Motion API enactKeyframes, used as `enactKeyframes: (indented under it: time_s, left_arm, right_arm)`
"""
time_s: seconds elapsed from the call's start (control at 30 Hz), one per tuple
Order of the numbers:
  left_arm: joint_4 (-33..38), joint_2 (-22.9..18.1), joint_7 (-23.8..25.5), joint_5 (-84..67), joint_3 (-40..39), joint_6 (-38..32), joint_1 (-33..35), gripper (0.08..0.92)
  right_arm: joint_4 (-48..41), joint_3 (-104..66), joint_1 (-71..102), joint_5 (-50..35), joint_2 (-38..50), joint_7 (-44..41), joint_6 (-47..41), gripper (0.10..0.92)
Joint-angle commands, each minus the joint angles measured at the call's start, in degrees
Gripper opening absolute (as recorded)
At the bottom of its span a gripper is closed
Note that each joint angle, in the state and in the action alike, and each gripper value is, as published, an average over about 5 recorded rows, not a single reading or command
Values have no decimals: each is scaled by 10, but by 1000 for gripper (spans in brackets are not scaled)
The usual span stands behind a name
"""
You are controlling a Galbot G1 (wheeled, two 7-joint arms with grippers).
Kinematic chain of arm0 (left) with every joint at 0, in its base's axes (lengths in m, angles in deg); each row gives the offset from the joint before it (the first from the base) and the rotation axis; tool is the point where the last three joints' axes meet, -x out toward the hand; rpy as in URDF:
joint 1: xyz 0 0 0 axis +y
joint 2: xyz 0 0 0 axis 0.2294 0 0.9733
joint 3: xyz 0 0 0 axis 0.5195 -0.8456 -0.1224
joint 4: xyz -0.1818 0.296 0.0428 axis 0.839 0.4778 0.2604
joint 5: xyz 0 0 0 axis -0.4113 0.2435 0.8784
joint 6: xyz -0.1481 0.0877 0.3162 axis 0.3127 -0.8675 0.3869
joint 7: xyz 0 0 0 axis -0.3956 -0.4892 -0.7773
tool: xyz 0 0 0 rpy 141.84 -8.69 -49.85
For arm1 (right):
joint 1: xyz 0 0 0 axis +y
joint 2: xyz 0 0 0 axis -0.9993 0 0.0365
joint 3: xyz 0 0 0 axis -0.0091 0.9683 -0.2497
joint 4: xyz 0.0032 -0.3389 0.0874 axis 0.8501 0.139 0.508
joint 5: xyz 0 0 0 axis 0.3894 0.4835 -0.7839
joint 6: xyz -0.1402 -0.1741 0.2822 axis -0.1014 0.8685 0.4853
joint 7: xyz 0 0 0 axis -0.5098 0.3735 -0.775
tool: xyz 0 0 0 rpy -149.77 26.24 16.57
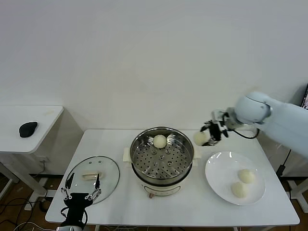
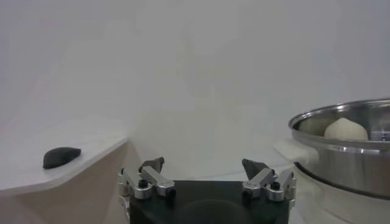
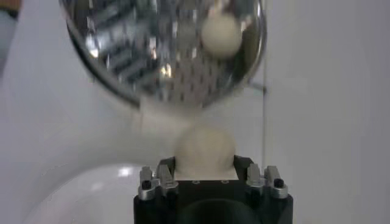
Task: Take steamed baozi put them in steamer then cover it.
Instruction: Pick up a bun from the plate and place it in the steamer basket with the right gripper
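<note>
One baozi (image 1: 200,138) is gripped by the right gripper (image 1: 208,135), raised between steamer (image 1: 162,179) and white plate (image 1: 216,184) | one bun (image 1: 160,141) is seen on the far tray, two buns (image 1: 242,183) on the plate | glass cover (image 1: 109,169) is laid at left | left gripper (image 1: 82,187) is held wide near it | a black mouse (image 1: 28,128) sits on the side table (image 1: 45,115).

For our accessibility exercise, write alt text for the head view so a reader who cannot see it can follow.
The right gripper carries a baozi beside the open steamer, which holds one bun. Two more buns lie on a white plate; the glass cover rests by the idle, open left gripper.
</note>
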Motion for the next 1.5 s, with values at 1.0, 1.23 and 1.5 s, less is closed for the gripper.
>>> enactKeyframes:
  time_s: [1.0,1.23,1.5]
  left_arm:
    - [6,-2,1,-1,17,-3,4,823]
    - [4,-2,1,-1,15,-4,3,823]
    - [5,-1,1,-1,12,-3,0,823]
  right_arm:
    - [-177,48,83,-115,-331,121,-128,614]
    - [-130,45,34,-107,-278,74,-129,776]
    - [-42,66,-78,-27,-115,-60,-56,823]
